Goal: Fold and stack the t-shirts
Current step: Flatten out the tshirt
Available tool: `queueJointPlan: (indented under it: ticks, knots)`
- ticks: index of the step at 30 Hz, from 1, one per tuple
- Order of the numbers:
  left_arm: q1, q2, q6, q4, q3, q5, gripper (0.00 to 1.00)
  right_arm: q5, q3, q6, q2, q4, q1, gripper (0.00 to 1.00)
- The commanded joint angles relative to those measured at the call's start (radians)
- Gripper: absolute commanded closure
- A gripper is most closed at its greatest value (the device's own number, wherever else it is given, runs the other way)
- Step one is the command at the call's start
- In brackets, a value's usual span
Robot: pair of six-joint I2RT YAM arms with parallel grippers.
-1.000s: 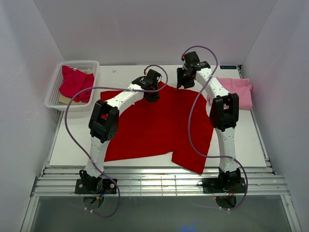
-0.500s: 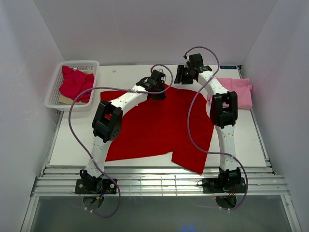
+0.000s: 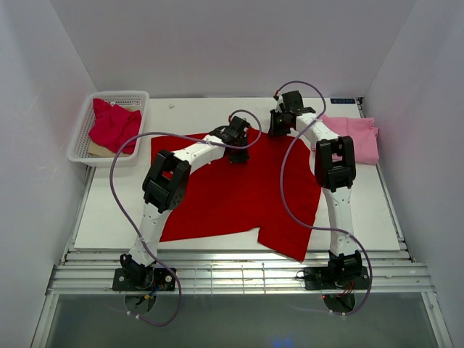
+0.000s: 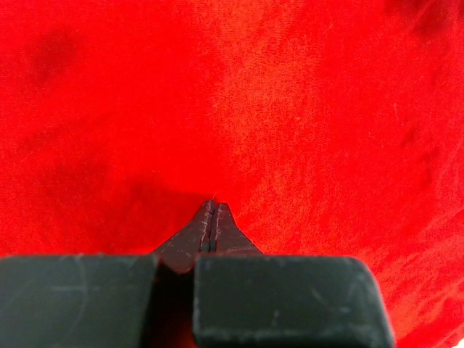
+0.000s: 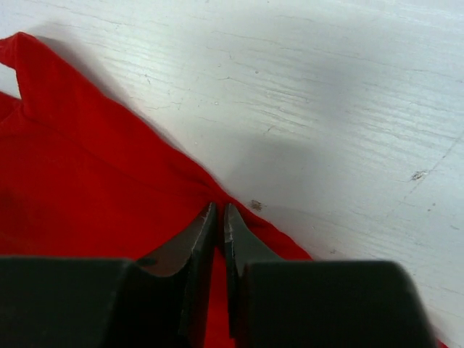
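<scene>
One risk: bright red t-shirt (image 3: 239, 188), spread on the surface (image 3: 188, 110), slips. My right end effector (image 5: 217, 209) is clamped on just its far hem; left end effector (image 4: 212, 208) is closed, tips on cloth, hold unclear.
Drag: near sleeve (image 3: 290, 243) lies at the surface edge.
Around: pink t-shirt (image 3: 355, 138) far right; crimson t-shirt (image 3: 112, 125) in basket (image 3: 78, 148).

We see a bright red t-shirt (image 3: 239, 188) spread flat mid-tabletop (image 3: 188, 109), a light pink t-shirt (image 3: 357, 138) folded at far right, and a crimson t-shirt (image 3: 112, 125) crumpled in the basket (image 3: 78, 147).
</scene>
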Motion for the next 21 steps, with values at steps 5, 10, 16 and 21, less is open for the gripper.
queueJointPlan:
  ticks: [5, 10, 16, 21]
  knots:
    - [0.003, -0.081, -0.006, 0.022, -0.048, -0.008, 1.00, -0.003, -0.157, -0.042, -0.096, 0.048, 0.000, 0.92]
    - [0.003, -0.116, -0.007, 0.027, -0.109, -0.035, 1.00, -0.047, -0.337, -0.043, -0.258, 0.099, 0.003, 0.92]
    - [0.003, -0.133, -0.024, 0.039, -0.140, -0.032, 1.00, -0.096, -0.525, -0.091, -0.408, 0.061, 0.028, 0.92]
    - [0.003, -0.144, -0.042, 0.047, -0.156, -0.026, 1.00, -0.109, -0.661, -0.116, -0.514, 0.027, 0.069, 0.92]
